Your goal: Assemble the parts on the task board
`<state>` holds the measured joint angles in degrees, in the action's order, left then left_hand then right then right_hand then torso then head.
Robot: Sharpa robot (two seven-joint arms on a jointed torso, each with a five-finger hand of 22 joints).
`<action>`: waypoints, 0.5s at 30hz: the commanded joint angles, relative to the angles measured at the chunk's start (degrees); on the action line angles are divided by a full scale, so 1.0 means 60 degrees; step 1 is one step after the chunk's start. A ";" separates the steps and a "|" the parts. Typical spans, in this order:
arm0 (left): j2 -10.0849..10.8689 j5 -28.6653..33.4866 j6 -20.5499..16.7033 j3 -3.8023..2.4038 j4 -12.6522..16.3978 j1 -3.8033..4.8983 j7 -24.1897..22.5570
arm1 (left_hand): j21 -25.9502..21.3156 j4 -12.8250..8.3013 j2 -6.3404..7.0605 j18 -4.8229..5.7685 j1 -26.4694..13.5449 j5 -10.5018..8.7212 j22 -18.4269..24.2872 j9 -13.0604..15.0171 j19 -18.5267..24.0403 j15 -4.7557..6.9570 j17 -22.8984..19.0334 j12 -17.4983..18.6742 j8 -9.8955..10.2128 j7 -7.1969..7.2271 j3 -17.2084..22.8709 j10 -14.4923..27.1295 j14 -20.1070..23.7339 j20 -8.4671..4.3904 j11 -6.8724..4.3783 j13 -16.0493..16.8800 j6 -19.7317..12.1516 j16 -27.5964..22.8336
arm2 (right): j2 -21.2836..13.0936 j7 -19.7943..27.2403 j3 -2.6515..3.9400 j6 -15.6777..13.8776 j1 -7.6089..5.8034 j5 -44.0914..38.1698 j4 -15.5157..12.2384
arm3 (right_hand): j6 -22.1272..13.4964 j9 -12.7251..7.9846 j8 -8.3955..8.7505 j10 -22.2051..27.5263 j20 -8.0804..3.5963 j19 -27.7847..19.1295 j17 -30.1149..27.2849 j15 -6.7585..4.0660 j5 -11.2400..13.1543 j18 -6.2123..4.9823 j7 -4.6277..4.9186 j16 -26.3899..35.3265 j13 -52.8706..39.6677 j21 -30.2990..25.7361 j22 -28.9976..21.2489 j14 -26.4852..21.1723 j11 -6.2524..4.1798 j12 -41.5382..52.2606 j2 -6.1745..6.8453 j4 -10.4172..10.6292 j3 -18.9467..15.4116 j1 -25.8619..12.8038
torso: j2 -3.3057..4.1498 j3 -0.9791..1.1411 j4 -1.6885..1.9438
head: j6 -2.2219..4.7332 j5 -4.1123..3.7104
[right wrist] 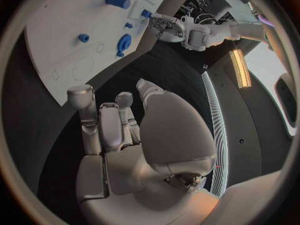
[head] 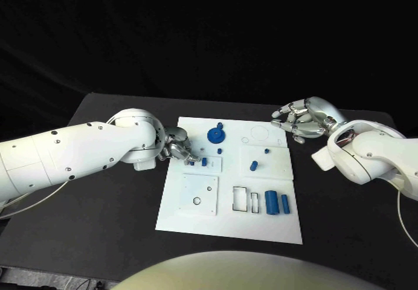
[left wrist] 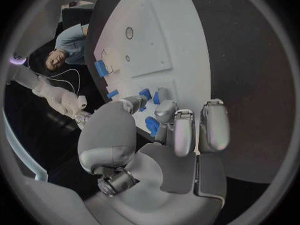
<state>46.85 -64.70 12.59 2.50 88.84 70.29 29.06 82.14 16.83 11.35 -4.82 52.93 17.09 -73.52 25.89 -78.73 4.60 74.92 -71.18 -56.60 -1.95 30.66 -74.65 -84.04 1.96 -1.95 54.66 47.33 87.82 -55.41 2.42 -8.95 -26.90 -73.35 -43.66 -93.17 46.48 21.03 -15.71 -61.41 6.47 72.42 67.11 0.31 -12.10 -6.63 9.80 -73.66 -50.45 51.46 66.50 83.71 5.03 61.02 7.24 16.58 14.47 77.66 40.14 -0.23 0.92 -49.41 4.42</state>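
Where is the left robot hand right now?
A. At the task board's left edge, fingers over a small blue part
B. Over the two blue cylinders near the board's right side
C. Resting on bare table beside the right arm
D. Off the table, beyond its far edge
A: the left robot hand sits at the left edge of the task board, its fingers over a small blue part.

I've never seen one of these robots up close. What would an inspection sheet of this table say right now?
Surface: black table, bare around the plate.
Job's things: white task board in the middle; blue parts on it, including two cylinders side by side and a round piece.
Clutter: nothing seen.
Hands: left hand hovers over a small blue part at the board's edge; right hand hovers with nothing in it, fingers curled.
Cables: thin cable under the left arm.
Surroundings: dark backdrop.
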 commanded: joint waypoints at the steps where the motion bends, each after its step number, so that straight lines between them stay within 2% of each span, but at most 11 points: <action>1: 0.0023 0.0369 -0.0262 -0.0022 0.0025 0.0003 -0.0096 | -0.0042 -0.0002 -0.0027 0.0176 -0.0063 -0.0007 0.0015 -0.0014 -0.0012 0.0046 0.1736 0.0013 -0.0005 -0.0031 -0.0078 0.0035 -0.0791 -0.0042 0.0031 -0.0008 0.0056 0.0035 | 0.0004 0.0082 0.0000 0.0035 0.0010 -0.0051 -0.0007 | -0.0044 0.0003 -0.0033 0.0071 -0.0005 -0.0074 -0.0016 0.0023 -0.0038 -0.0185 0.0003 0.0039 0.0015 -0.0036 -0.0008 -0.0074 -0.0025 -0.0049 -0.0007 -0.0019 -0.0021 -0.0113 | -0.0004 0.0004 0.0003 | -0.0012 0.0003; 15: 0.0186 0.0605 -0.0448 -0.0175 -0.0028 0.0018 -0.0119 | -0.0052 -0.0006 -0.0092 0.0172 -0.0089 0.0010 0.0033 -0.0026 0.0000 0.0046 0.1723 0.0025 -0.0001 -0.0028 -0.0118 0.0046 -0.0788 -0.0042 0.0028 -0.0030 0.0051 0.0030 | -0.0005 0.0075 0.0000 0.0042 0.0015 -0.0051 -0.0003 | -0.0044 0.0003 -0.0033 0.0071 -0.0005 -0.0074 -0.0016 0.0023 -0.0038 -0.0185 0.0003 0.0039 0.0015 -0.0036 -0.0008 -0.0074 -0.0025 -0.0049 -0.0007 -0.0019 -0.0021 -0.0113 | -0.0007 0.0007 0.0004 | 0.0002 -0.0015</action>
<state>47.94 -62.17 10.48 1.53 88.67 70.34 28.95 82.15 16.75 11.12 -4.82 52.71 17.09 -73.38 25.78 -78.73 4.60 74.92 -71.17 -56.60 -1.95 30.27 -74.65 -84.04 1.96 -1.94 54.52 47.33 87.82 -55.44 2.43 -8.95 -26.89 -73.32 -43.66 -93.15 46.48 21.02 -15.71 -61.41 6.47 72.42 67.12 0.31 -12.10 -6.63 9.80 -73.66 -50.46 51.47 66.50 83.71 5.03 61.02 7.24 16.58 14.47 77.66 40.12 -0.19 0.93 -49.43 4.35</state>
